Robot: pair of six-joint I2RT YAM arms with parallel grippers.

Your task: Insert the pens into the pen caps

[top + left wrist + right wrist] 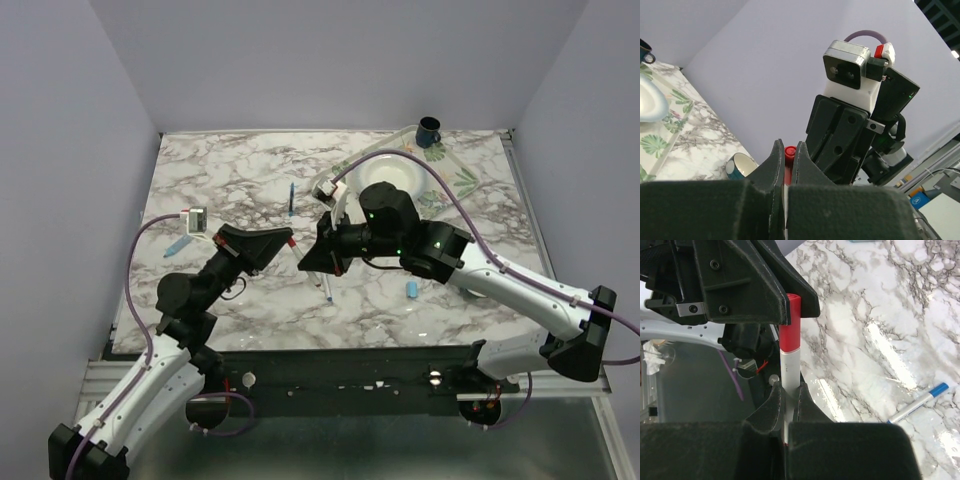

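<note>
Left claw (pixel 788 156) pinches the short red plastic cap (pixel 789 150); right claw (pixel 789 394) clamps the slim white pen (pixel 789 367), apparently seated; light-blue cylindrical cap (pixel 411 289), toward the near edge, awaits.

Red cap (pixel 790 320) seated on end of white pen (pixel 789 365), coaxial, midair. Blue-ended pen (pixel 919 402) lies flat; light blue cap (pixel 411 289) loose, apart.
</note>
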